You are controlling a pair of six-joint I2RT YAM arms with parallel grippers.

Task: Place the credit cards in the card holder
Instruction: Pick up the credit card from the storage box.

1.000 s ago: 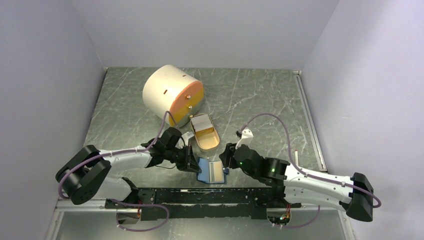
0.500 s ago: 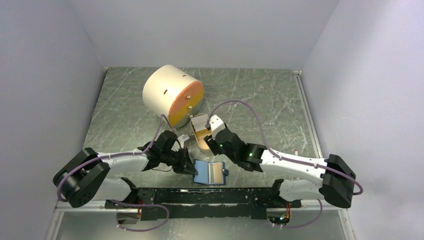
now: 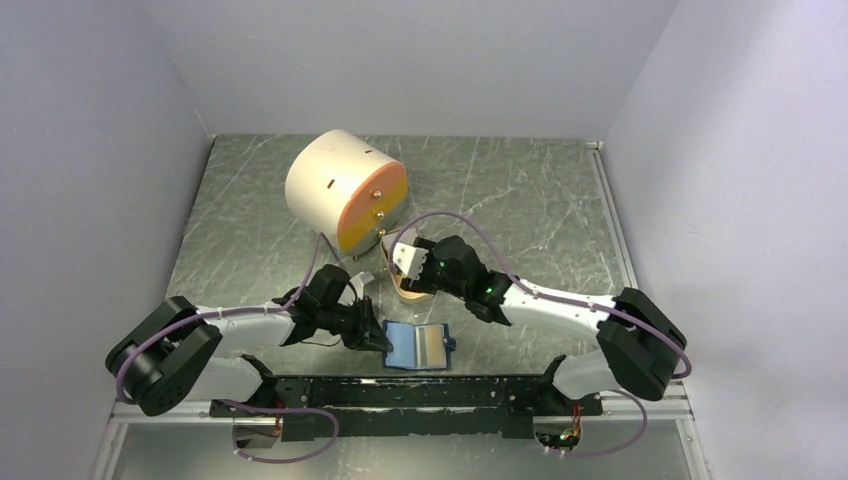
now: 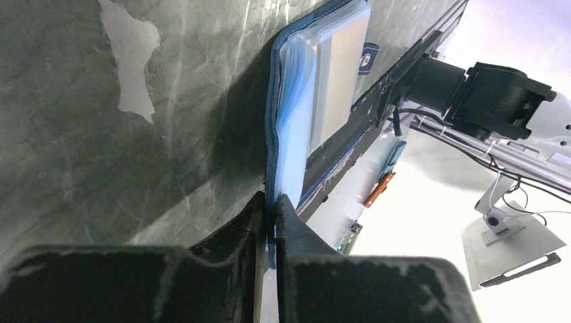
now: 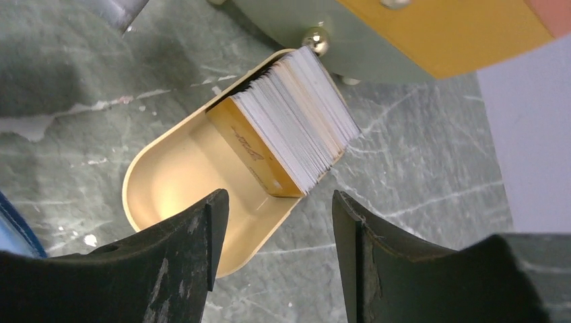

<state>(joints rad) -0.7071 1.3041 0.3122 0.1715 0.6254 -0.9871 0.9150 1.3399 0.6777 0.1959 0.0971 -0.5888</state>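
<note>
Jaws spread, the right gripper [image 5: 276, 202] hangs over the tan dish [image 5: 172, 176], its rim flanking the credit cards [image 5: 296, 121] stacked at the far end. Straight ahead the cream cylinder [image 5: 431, 33] bars the way; bare table [image 5: 417, 202] lies open either side. Behind, the left gripper [image 4: 269, 208] pinches the card holder [image 3: 418, 345].

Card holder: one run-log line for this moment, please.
left tool: shut on card holder | right tool: open over credit cards in dish

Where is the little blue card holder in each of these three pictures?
Top external: card holder low centre, between the arms.
Left wrist: centre, edge pinched by left gripper.
Right wrist: only a blue sliver at the left edge.
Shared: marbled table.
</note>
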